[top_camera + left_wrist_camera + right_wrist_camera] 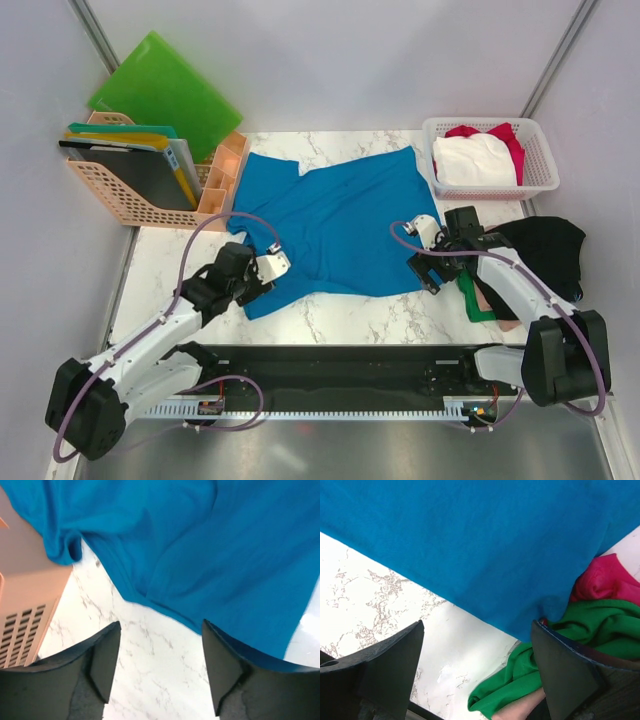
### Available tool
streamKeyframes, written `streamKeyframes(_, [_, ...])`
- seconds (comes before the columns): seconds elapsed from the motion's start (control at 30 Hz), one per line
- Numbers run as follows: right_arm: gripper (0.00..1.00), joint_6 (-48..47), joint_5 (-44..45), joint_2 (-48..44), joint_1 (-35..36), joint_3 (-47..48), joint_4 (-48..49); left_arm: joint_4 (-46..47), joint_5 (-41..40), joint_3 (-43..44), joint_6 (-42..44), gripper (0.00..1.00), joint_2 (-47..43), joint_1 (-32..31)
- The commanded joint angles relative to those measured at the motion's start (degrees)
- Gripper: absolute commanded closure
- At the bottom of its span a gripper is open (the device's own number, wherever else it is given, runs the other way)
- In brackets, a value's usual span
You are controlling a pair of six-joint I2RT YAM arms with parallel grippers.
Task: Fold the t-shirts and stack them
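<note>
left gripper and right gripper hang open, empty; blue t-shirt lies just ahead, its near hem running between my arms.

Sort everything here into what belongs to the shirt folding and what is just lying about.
Job: blue t-shirt, black t-shirt, green t-shirt, white t-shirt, red t-shirt.
Lying about: green folder, peach file rack, white basket.

The left arm is stretching forward from the near left corner of the surface, and the left gripper is holding its jaws apart, empty. The right arm is bending inward by the right edge, and the right gripper is spreading its jaws wide, gripping nothing.
</note>
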Motion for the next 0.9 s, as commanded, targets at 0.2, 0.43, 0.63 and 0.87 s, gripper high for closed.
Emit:
streamKeyframes(0.2, [0.05, 0.2, -1.3, -3.2, 0.3, -3.0, 0.7, -1.5, -2.6, 9.1, -0.7, 0.22, -2.0, 3.6])
streamKeyframes(0.43, [0.05, 1.1, -1.7, -2.4, 0.3, -2.2, 2.3, -16.2, 29.6, 20.8, -6.5, 0.21, 3.9, 3.1])
streamKeyframes(0.63, [0.05, 1.3, -1.1, -2.3, 0.3, -2.5, 2.8, -14.5, 24.6, 20.2, -3.8, 0.13, 14.7, 2.6])
streamKeyframes(0.87, [0.04, 1.5, -0.7, -0.9, 0.3, -2.9, 3.6, -15.2, 25.8, 19.2, -1.9, 0.13, 20.6, 2.6])
